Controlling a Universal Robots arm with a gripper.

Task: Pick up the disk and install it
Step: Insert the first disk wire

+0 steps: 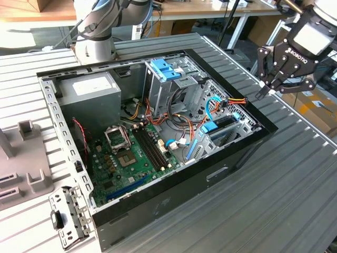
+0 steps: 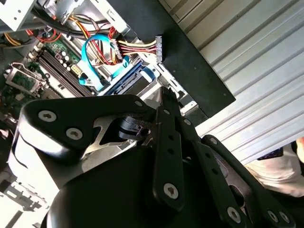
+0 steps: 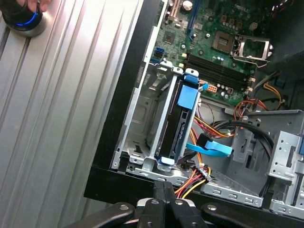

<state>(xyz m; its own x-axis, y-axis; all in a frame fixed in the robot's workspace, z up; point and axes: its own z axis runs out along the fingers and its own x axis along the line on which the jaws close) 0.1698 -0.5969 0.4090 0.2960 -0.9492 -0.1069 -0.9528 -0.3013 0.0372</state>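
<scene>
The disk (image 3: 182,121) stands on edge in a slot of the metal cage at the case's wall, dark with a light blue carrier bracket along its top. In the exterior view the disk (image 1: 220,126) sits inside the open computer case (image 1: 158,211), near the side at the exterior view's right. My gripper (image 1: 261,95) hangs above and just outside that side of the case, apart from the disk. Its fingers are shut together with nothing between them, as both wrist views show (image 3: 164,190) (image 2: 164,102).
A blue latch piece (image 1: 164,68) tops the tall drive cage at the back. Loose red, yellow and blue cables (image 3: 223,128) lie beside the disk. The motherboard (image 1: 137,153) covers part of the case floor. A hand rests on a blue-lit knob (image 3: 23,19) on the ribbed table (image 1: 295,174).
</scene>
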